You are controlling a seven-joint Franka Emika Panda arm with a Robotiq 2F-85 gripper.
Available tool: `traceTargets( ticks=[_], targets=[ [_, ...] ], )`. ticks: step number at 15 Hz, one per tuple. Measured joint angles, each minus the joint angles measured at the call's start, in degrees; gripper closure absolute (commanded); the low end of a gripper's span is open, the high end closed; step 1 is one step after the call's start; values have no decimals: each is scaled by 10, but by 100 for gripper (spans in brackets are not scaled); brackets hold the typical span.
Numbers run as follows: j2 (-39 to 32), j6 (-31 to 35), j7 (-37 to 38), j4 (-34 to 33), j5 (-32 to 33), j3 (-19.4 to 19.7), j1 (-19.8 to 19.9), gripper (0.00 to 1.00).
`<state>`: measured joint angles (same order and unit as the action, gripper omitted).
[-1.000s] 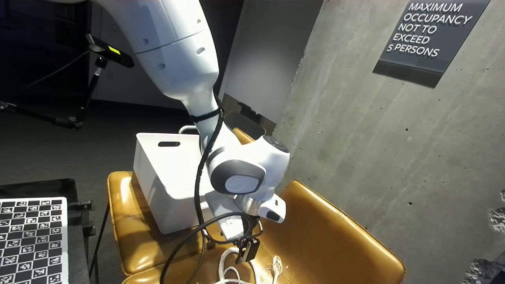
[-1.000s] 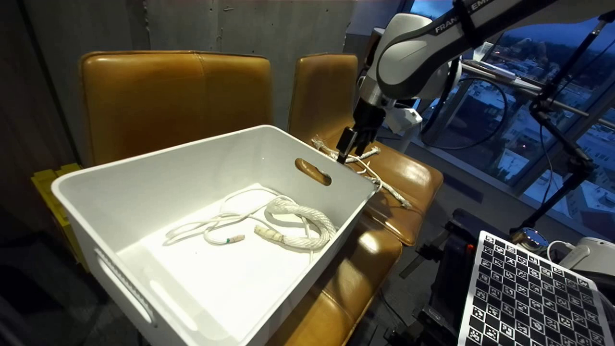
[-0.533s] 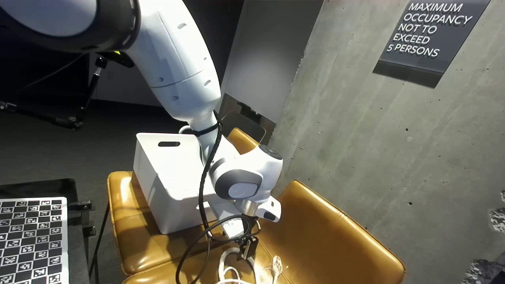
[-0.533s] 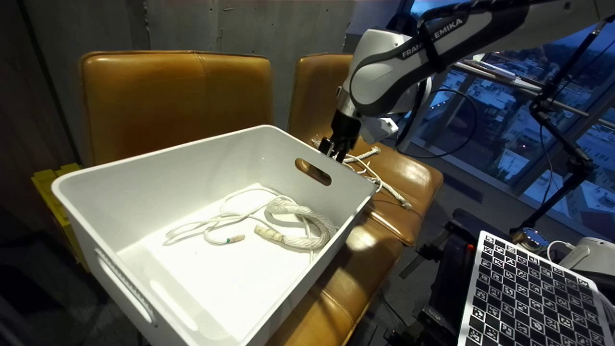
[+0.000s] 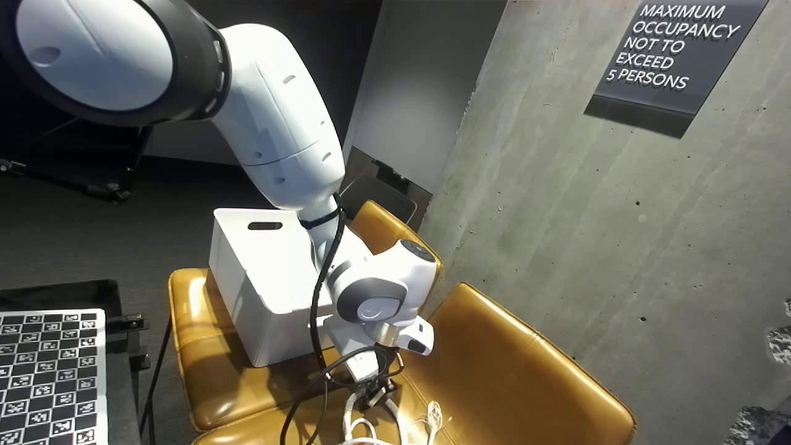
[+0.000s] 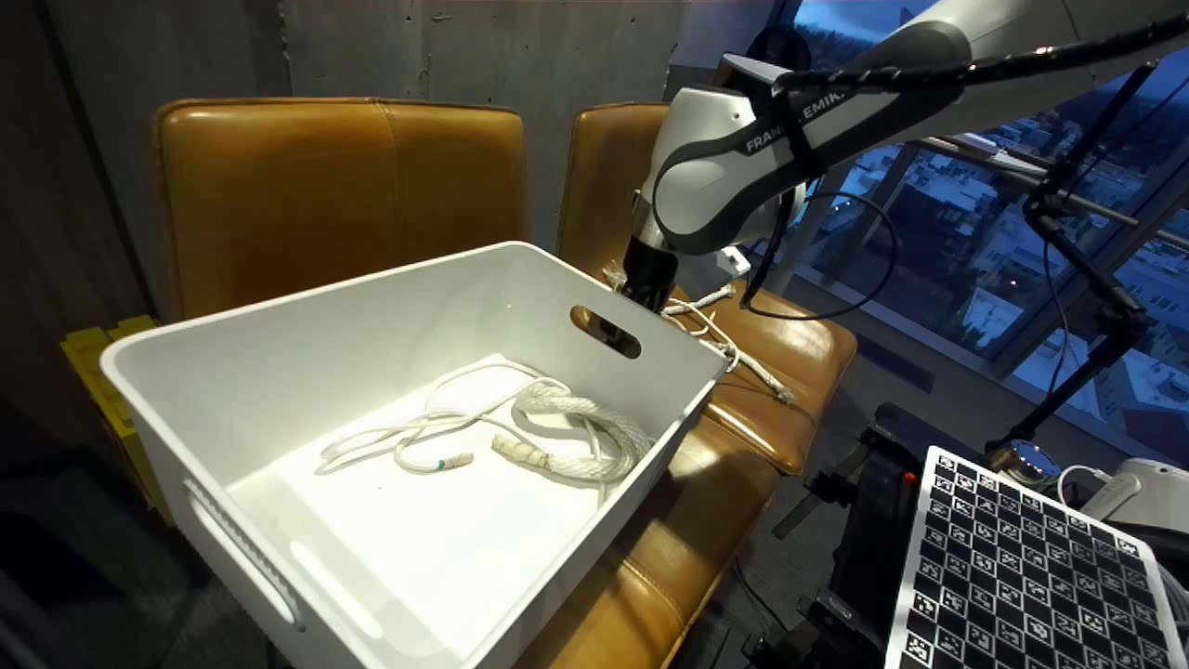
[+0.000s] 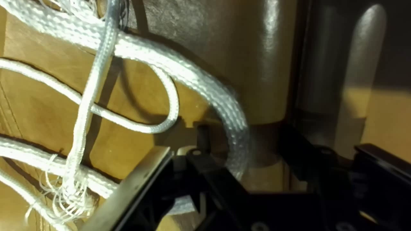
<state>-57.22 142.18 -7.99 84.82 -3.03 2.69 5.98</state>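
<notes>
wrist view: the pincer [image 7: 245,142] stands parted, thick white rope [image 7: 196,77] between its jaws, over a tan seat [image 7: 112,147].

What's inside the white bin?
A thick white rope and thin white cord lie in the bin. The near wall hides a strip of the bottom; what lies there can't be seen.

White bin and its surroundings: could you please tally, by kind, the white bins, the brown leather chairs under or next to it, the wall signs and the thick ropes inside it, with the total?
White bin: 1
Brown leather chairs: 2
Wall sign: 1
Thick rope inside: 1
Total: 5
</notes>
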Motion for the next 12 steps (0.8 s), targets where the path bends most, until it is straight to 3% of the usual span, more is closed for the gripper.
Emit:
traceTargets(
  ticks=[7, 12],
  targets=[
    [18, 2, 9, 18, -10, -2, 3, 100],
    [48, 6, 8, 61, -12, 20, 34, 97]
  ],
)
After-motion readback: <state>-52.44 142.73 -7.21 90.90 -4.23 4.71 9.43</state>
